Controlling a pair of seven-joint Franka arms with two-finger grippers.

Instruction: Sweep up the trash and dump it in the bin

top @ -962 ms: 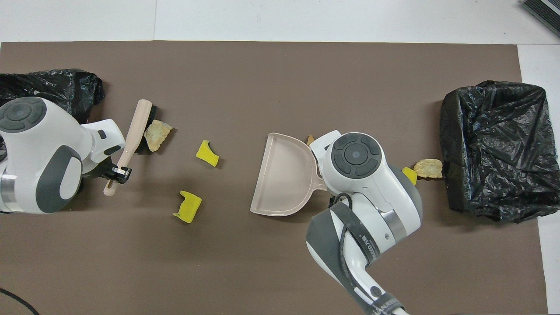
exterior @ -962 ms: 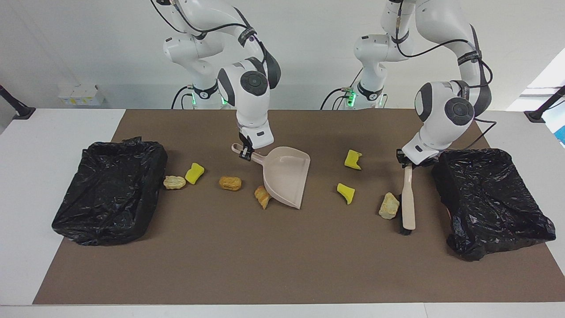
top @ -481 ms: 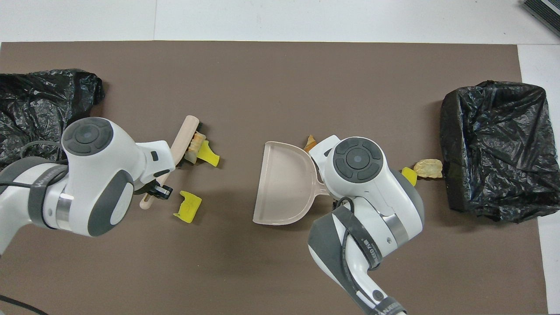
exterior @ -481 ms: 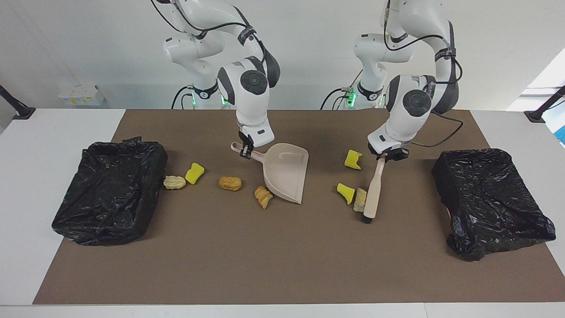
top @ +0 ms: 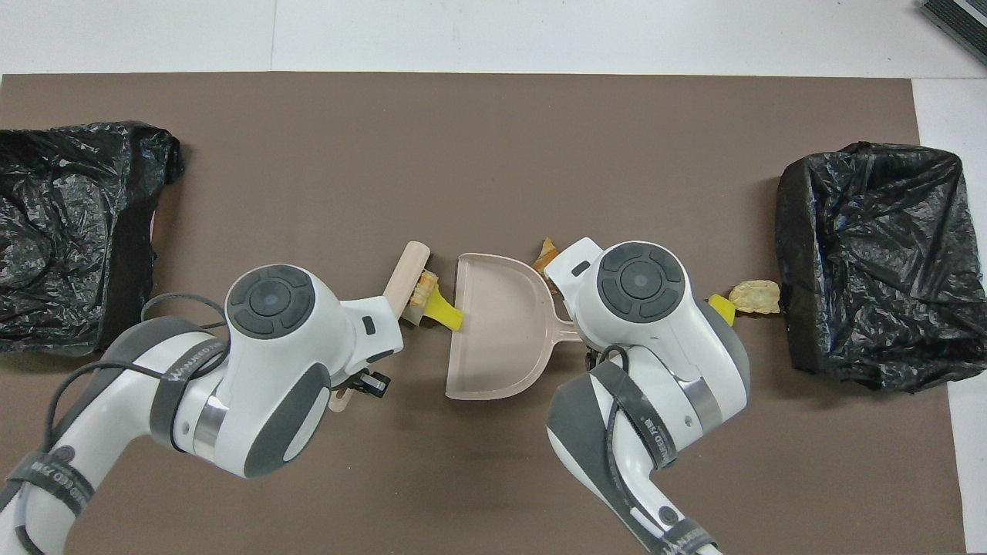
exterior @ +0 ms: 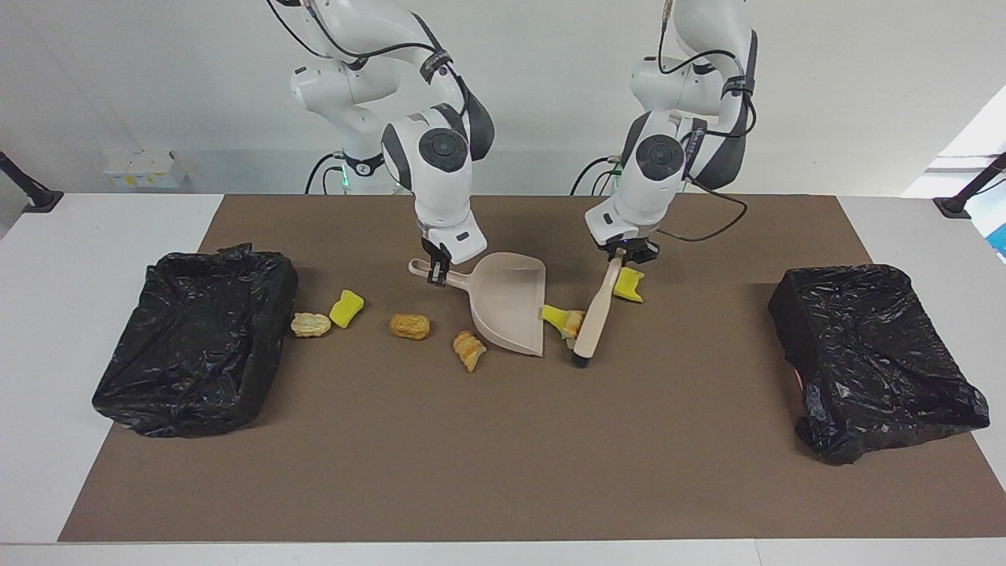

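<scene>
Swung in toward frame centre since a second earlier: left claw (exterior: pixel 629 253) with brush (exterior: pixel 595 310), away from the black-lined bin (exterior: pixel 872 354) at the left arm's end. Dragged along by the bristles: one yellow sponge scrap (exterior: pixel 554 316) and one tan lump (exterior: pixel 574 322), both previously lying apart on the surface (exterior: pixel 503 440).

Gripped the brush handle's upper end with the left claw, fingers closed on it; brush tilted, bristle end down on the surface, just below centre. Trapped scrap and lump between the bristles and the dustpan (exterior: pixel 511 310) mouth, scrap touching the lip.

Clamped the dustpan handle with the right claw (exterior: pixel 435 271), just above centre; pan mouth turned toward the brush.

Left one more yellow scrap (exterior: pixel 629 284) under the left claw, beside the brush handle.

Left four pieces mid-height toward the right arm's end: striped tan lump (exterior: pixel 469 350) just beside the pan's back, orange lump (exterior: pixel 410 326), yellow scrap (exterior: pixel 346 308), and pale lump (exterior: pixel 311 324) next to the second black-lined bin (exterior: pixel 196 338). Saw no trash in either bin.
</scene>
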